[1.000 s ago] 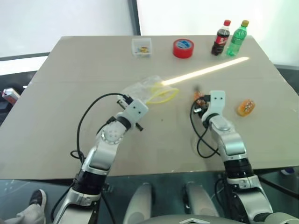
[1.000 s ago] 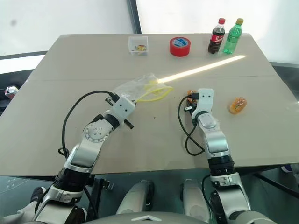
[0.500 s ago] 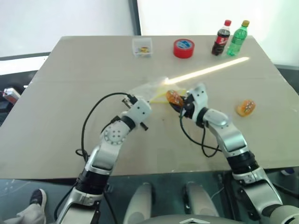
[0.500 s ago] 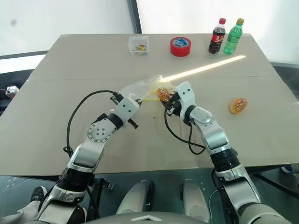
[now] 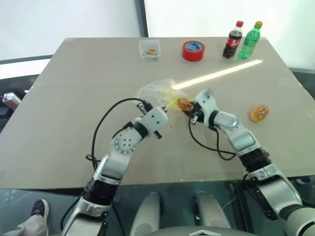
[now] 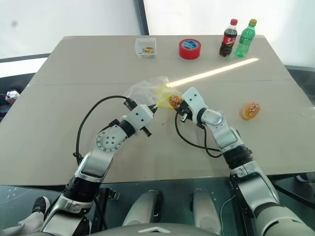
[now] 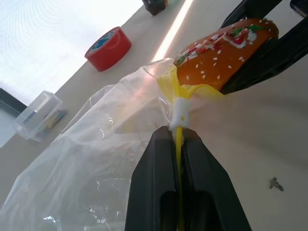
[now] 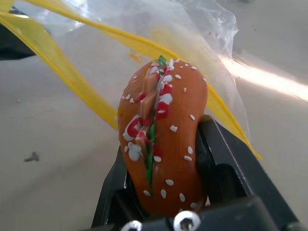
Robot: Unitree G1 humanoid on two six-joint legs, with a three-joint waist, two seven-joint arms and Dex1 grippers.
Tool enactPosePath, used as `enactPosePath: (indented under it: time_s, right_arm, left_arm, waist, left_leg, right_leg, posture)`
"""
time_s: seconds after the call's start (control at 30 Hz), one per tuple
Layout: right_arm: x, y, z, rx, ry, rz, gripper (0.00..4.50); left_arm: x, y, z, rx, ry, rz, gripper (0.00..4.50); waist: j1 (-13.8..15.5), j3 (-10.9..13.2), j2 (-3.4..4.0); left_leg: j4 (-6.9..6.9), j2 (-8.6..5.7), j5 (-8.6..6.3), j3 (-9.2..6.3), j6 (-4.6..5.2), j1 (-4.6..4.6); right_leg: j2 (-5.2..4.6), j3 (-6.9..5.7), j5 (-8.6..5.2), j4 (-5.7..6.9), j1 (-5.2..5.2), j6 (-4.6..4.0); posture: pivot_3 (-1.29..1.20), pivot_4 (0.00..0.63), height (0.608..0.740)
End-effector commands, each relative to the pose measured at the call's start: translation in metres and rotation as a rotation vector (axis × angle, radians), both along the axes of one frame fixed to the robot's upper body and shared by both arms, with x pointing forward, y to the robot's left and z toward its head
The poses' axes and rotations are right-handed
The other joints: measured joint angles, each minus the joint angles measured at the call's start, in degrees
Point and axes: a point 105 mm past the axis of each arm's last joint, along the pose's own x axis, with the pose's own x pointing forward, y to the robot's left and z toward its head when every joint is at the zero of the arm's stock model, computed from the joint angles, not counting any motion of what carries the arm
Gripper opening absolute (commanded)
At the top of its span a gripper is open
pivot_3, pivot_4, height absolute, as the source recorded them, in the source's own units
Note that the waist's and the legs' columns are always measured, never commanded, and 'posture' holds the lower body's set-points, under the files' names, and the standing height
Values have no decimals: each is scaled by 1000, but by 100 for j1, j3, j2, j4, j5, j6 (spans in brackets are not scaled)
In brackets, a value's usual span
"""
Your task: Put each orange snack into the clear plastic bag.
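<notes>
Change: right gripper (image 6: 176, 103) has carried one snack (image 6: 173, 101) leftward from its earlier spot on the table (image 6: 64, 98) to the bag (image 6: 147, 88) mouth; left gripper (image 6: 153, 108) has shifted slightly toward it; the bag has been drawn along with it.
Left jaws: pinched tight on the bag's yellow strip (image 7: 179, 113), which runs up out of the slot between the two black fingers (image 7: 154, 178).
Right jaws: partly spread, clamped on the held snack, one finger (image 8: 226, 159) on each long side.
Held snack: stands on edge between the right jaws, its far end past the fingertips and touching the yellow strip; whether that end is already inside the mouth is hard to judge.
Bag: clear film spreads beyond the left jaws, away from the robot; its mouth opens just ahead of the right jaws.
Second snack (image 6: 250, 110): lies on the table well apart from both jaws, on the right gripper's outer side.
Far edge of table: clear box (image 6: 145, 47), red tape (image 6: 189, 49), cola bottle (image 6: 227, 38), green bottle (image 6: 245, 38), all well beyond both jaws.
</notes>
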Motion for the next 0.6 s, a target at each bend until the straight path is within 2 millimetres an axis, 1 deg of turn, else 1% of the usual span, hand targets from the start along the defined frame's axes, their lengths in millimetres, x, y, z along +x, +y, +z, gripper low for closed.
enactPosePath:
  time_s: [0.03,0.2,0.37,0.47,0.6]
  right_arm:
    - [-2,-5,12,-61,-118,24,1393]
    - [-3,0,18,-145,-209,64,1393]
    - [-1,8,17,-238,-276,115,1393]
    - [2,11,22,-214,-285,114,1393]
    - [5,14,33,-157,-273,105,1393]
  left_arm:
    - [2,4,13,-26,-42,28,0]
    - [2,-1,15,-35,-48,0,0]
    - [1,-12,19,-45,-60,-59,0]
    - [-2,-18,17,-26,-58,-105,0]
    - [-7,-24,8,3,-25,-170,0]
  waist:
    - [3,0,0]
    - [-17,0,0]
    - [-6,0,0]
    - [-5,0,0]
    - [-9,0,0]
  left_leg:
    - [0,0,0,-1,0,0]
    - [0,1,0,1,0,1]
    - [1,0,0,1,0,1]
    - [1,0,0,0,0,1]
    - [1,0,0,1,0,1]
  right_leg:
    - [0,0,0,0,0,0]
    - [1,1,0,0,0,0]
    - [0,1,0,1,0,0]
    - [0,1,0,0,0,0]
    - [0,2,0,0,0,0]
  posture:
    - [0,150,740]
    - [0,150,740]
    - [0,150,740]
    - [0,150,740]
    - [0,150,740]
